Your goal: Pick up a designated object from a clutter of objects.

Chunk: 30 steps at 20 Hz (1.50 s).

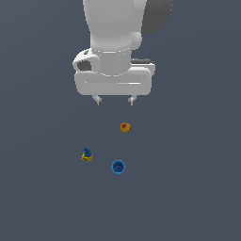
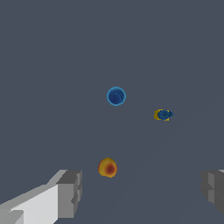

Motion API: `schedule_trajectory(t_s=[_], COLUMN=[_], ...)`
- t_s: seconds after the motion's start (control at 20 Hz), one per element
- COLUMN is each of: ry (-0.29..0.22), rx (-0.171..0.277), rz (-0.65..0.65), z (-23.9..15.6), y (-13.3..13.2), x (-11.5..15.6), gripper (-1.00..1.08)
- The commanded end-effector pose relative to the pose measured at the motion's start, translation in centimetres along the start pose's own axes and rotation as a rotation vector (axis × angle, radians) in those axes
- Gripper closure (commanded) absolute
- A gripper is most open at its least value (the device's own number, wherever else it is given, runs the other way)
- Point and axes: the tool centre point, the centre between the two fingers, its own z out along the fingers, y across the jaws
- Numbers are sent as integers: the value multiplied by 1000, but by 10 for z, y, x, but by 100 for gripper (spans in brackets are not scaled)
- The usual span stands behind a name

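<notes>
Tabletop (image 1: 42, 188): plain dark grey-blue, filling both views.
Blue cup (image 1: 118, 167): upright on it, apart from the ball (image 1: 124, 127) and blue-and-yellow piece (image 1: 86, 155).
Fingers (image 1: 115, 100): spread apart, empty, raised above.

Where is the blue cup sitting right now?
In the exterior view the blue cup stands low on the floor, just right of the blue-and-yellow piece and below the orange-yellow ball, untouched.

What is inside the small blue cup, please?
The blue cup stands upright with its mouth open. From above, the wrist view shows only a darker blue inner floor, with no object inside. The open gripper is apart from it and covers nothing.
</notes>
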Motion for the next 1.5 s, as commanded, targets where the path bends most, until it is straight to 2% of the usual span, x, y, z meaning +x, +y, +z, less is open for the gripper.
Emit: schedule_trajectory(t_s=[0.0,0.35,0.9,1.45], ry=[-3,-12,-30,-39], rx=[0,0,-12,-30], rz=[30,162,446,656], z=[9,50,150,234], y=[0,-2,-6,-7], x=[6,33,77,95], gripper=[-92,-92,-92,-92])
